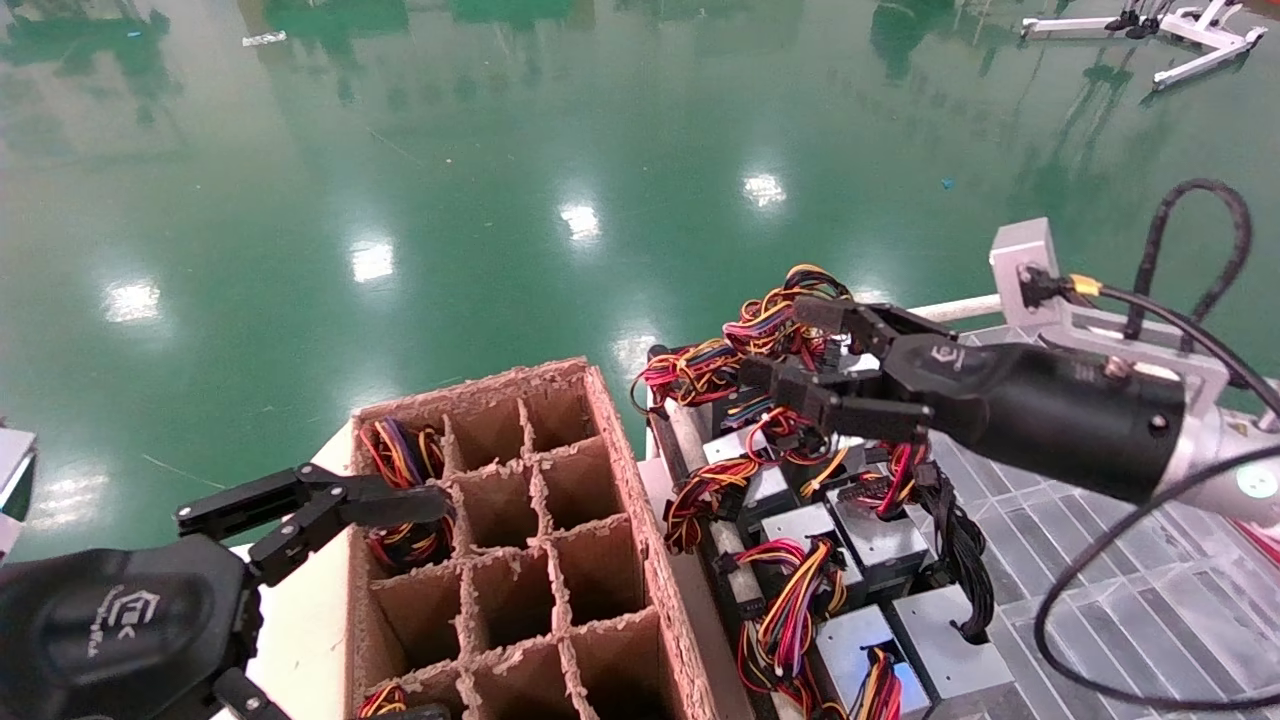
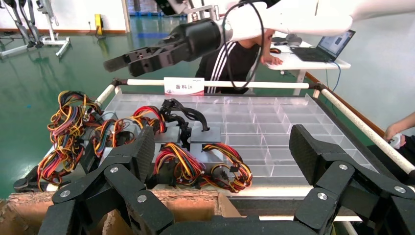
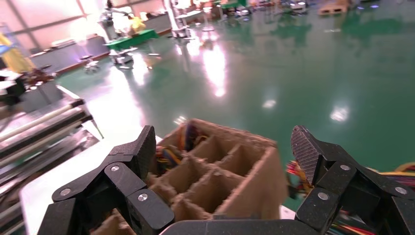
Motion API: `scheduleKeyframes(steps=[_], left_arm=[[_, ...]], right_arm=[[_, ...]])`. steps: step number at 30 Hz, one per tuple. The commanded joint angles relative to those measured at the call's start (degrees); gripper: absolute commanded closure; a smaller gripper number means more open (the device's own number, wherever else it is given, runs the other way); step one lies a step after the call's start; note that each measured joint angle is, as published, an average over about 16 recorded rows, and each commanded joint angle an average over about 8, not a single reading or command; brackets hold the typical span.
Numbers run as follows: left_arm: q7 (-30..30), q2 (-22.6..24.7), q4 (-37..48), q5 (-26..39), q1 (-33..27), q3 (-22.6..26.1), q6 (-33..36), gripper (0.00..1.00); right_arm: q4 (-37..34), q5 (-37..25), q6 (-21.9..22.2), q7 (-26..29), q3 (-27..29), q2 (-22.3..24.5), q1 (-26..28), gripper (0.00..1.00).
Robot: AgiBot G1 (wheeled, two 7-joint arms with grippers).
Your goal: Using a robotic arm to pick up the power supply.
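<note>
Power supply (image 1: pixel 800 528) units, small grey metal boxes trailing red-yellow-black wire bundles, lie flat below the robotic arm (image 1: pixel 1060 405), its fingers (image 1: pixel 790 385) spread wide, empty; left gripper (image 1: pixel 330 510) parked, open

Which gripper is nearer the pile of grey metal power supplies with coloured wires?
Right. The right gripper hangs open directly above the pile of grey power supplies; the left gripper sits open at the brown cardboard divider box, off to the pile's left.
</note>
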Motion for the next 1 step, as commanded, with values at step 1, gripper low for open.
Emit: scheduleKeyframes(steps=[1], left_arm=[[0.00, 0.00, 0.00, 0.00, 0.00, 0.00, 0.00, 0.00]], right_arm=[[4.83, -0.63, -0.91, 1.03, 2.88, 1.41, -2.67, 0.00]])
